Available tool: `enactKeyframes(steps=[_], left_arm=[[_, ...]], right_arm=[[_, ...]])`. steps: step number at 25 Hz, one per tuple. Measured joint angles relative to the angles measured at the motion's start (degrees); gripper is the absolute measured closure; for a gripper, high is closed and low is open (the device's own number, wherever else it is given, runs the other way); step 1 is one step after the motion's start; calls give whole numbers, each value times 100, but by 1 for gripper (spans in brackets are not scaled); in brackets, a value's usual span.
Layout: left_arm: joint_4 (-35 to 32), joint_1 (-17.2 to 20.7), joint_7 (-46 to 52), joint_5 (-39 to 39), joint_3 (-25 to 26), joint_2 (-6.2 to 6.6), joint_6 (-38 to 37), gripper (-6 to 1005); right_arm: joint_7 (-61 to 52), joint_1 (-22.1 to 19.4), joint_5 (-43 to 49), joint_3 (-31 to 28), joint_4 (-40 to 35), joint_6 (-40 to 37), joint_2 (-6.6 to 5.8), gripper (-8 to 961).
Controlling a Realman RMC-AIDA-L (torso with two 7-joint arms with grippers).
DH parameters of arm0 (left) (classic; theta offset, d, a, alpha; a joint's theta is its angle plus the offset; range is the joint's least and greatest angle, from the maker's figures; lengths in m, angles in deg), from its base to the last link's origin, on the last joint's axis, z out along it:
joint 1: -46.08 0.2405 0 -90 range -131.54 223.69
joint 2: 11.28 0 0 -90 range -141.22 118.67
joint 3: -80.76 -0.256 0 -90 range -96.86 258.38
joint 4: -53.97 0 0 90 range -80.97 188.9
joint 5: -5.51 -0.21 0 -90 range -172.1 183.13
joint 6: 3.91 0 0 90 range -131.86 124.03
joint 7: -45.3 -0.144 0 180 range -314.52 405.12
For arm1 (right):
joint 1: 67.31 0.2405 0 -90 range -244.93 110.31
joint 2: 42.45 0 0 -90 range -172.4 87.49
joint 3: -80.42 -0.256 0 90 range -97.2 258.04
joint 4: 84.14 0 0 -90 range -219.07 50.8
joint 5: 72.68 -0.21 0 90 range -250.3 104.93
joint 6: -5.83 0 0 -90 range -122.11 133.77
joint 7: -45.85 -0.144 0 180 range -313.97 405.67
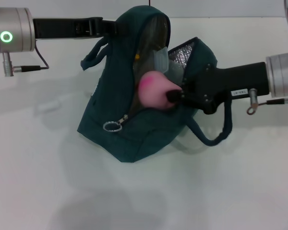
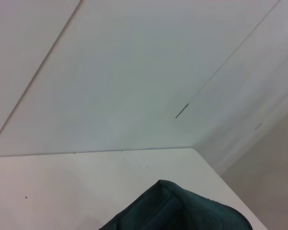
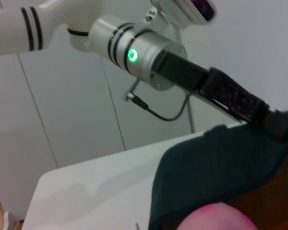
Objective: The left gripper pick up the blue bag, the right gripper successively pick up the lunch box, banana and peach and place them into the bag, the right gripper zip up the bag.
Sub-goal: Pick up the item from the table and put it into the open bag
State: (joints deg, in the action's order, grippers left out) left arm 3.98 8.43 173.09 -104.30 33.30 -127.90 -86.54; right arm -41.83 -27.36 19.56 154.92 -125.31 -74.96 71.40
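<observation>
Head view: the blue bag point(image 1: 134, 120) sits on the white tabletop point(image 1: 43, 177), its top held up by my left hand point(image 1: 116, 25), which comes in from the bag's left and is clamped on the fabric at the peak. The bag's mouth gapes open toward my right arm, silver lining showing inside. A metal zipper ring point(image 1: 112, 126) hangs on the front of the bag, low and left of the opening. My right hand point(image 1: 174, 96) is at the bag's mouth, closed on the peach point(image 1: 155, 91) — the pink fruit is partly inside the opening, touching the bag's front edge. A grey-blue shape sits deeper in the bag above the peach; can't tell what it is. One bag strap point(image 1: 216, 134) loops down under my right arm, right of the bag.

Left wrist view: only a dark corner of the bag point(image 2: 182, 211) against the tabletop point(image 2: 62, 187) and wall; my own fingers don't show here.

Right wrist view: the peach point(image 3: 221, 218) is up close with the bag's dark fabric point(image 3: 216, 167) just behind it — my left hand point(image 3: 271, 120) grips the bag's top edge farther off.
</observation>
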Motion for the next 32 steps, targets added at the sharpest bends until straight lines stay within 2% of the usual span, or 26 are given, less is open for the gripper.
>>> enactKeyframes(steps=[6, 7, 10, 14, 18, 25, 32], left_arm=[[-4, -9, 0, 1, -3, -6, -1, 938], [-6, -10, 1, 2, -5, -13, -4, 938], [-7, -10, 1, 2, -19, -35, -17, 938], [8, -9, 1, 3, -32, -62, -29, 938], [14, 12, 0, 6, -35, -71, -32, 938], [23, 53, 0, 8, -18, -71, -35, 937], [34, 40, 1, 8, -38, -84, -43, 937]], right_arm=[[-273, 62, 62, -8, -4, 174, -2, 913], [-562, 199, 136, 7, -17, 399, 51, 913], [-794, 415, 236, 31, 49, 457, 98, 913], [-1109, 737, 366, 50, 159, 126, 139, 912], [-1608, 872, 658, 48, 128, -320, 135, 912], [-2004, 866, 918, 9, 115, -482, 61, 911], [-2015, 787, 931, -12, 140, -113, 92, 911]])
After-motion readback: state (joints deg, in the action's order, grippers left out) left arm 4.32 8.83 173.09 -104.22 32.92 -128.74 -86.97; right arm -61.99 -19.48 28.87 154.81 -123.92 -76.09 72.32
